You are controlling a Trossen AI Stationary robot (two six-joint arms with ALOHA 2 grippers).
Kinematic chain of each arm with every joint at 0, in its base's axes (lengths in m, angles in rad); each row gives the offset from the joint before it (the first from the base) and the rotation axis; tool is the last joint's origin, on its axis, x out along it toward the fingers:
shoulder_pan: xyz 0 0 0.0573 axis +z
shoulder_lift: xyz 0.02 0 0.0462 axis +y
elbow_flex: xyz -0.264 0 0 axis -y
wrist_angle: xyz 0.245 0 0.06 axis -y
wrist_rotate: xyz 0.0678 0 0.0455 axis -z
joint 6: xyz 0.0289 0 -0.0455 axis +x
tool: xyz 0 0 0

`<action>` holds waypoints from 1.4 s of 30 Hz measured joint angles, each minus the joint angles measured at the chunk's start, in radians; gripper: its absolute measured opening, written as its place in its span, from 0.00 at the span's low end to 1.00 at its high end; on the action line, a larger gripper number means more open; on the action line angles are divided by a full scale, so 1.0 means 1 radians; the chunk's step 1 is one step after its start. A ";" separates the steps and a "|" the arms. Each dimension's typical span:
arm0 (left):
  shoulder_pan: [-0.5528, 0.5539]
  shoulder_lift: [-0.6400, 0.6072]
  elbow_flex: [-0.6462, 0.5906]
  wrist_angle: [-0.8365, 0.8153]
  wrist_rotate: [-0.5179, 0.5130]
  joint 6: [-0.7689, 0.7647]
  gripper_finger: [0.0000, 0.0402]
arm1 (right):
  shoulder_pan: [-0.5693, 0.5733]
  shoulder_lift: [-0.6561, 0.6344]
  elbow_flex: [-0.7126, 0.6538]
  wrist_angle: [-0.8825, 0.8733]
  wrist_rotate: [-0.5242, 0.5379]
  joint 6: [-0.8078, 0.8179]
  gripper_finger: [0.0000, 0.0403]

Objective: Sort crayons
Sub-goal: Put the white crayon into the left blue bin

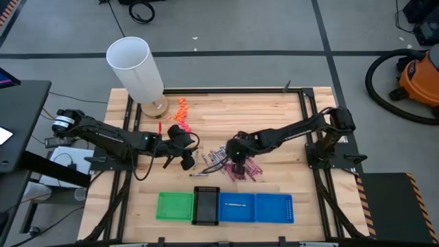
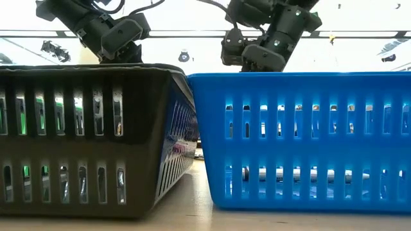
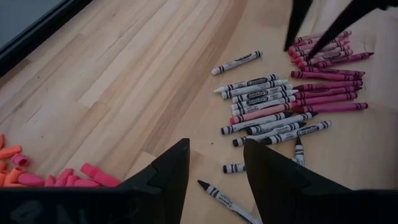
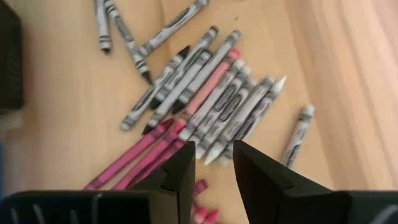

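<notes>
My right gripper (image 4: pixel 211 168) hangs open and empty over the crayons (image 1: pixel 236 165), heaped mid-table toward its right side. My left gripper (image 3: pixel 214 168), also open and empty, hovers just beside the heap's left edge.

Grey concrete floor (image 1: pixel 274 27) crossed by dark seam lines surrounds the light wooden plank table top (image 1: pixel 226 113), which is edged by a black metal frame (image 1: pixel 312 103). An orange-and-black canister vacuum (image 1: pixel 420 77) with a thick black ribbed hose (image 1: pixel 376 81) stands on the floor at the far right. A coiled black cable (image 1: pixel 140 10) lies on the floor beyond the table. A dark grey desk surface (image 1: pixel 20 123) occupies the left edge. In the low view, a bright band of white window light (image 2: pixel 359 48) fills the room behind the table.
</notes>
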 joint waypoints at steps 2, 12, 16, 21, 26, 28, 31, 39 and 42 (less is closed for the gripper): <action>0.000 0.000 0.000 0.000 0.000 -0.001 0.40 | -0.014 0.000 -0.001 0.012 0.000 -0.018 0.29; -0.054 0.000 0.000 -0.001 -0.005 -0.016 0.40 | -0.100 0.000 -0.001 0.024 0.036 -0.070 0.29; -0.082 0.000 0.000 -0.002 -0.020 -0.016 0.40 | -0.128 0.000 -0.019 0.029 0.099 -0.069 0.29; -0.108 0.000 0.000 -0.002 -0.028 -0.015 0.40 | -0.152 0.000 -0.065 0.028 0.106 -0.029 0.29; -0.151 0.000 0.000 0.017 -0.114 0.000 0.40 | -0.154 0.002 -0.113 0.077 0.099 0.005 0.29; -0.167 0.000 0.000 0.031 -0.145 0.021 0.40 | -0.142 0.002 -0.134 0.117 0.099 0.013 0.29; -0.178 0.000 0.000 0.049 -0.162 0.035 0.40 | -0.123 0.002 -0.166 0.165 0.095 0.027 0.29; -0.178 0.000 0.000 0.082 -0.162 0.041 0.40 | -0.113 0.002 -0.238 0.277 0.103 0.043 0.29; -0.178 0.000 0.000 0.082 -0.162 0.041 0.40 | -0.112 0.002 -0.259 0.298 0.104 0.049 0.29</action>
